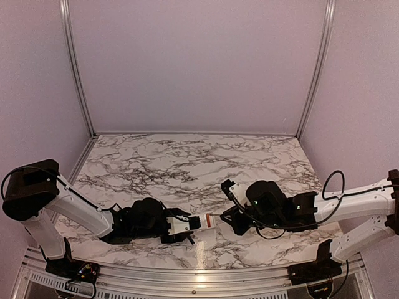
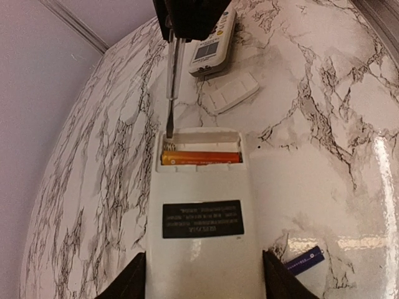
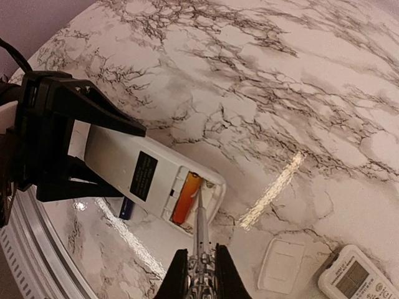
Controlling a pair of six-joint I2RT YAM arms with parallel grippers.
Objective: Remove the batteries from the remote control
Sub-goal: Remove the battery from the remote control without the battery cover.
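Note:
My left gripper (image 2: pixel 204 274) is shut on the white remote control (image 2: pixel 202 249), one finger on each long side, label side up. The remote's battery bay is uncovered, and one orange battery (image 2: pixel 201 158) lies across it; the slot beside that cell looks empty. My right gripper (image 3: pixel 201 268) is shut on a thin metal tool (image 3: pixel 201 230). The tool's tip sits inside the bay right next to the orange battery (image 3: pixel 186 198). A dark blue battery (image 2: pixel 304 260) lies loose on the marble beside the remote. In the top view the two grippers meet at the table's front middle, the tool (image 1: pixel 216 219) between them.
A flat white cover piece (image 3: pixel 282 265) lies on the marble table (image 1: pixel 187 162) to the right of the tool. Beyond it rests a second white remote (image 3: pixel 358 277) with a display. The table's metal front rail (image 3: pixel 37 261) runs close under the held remote.

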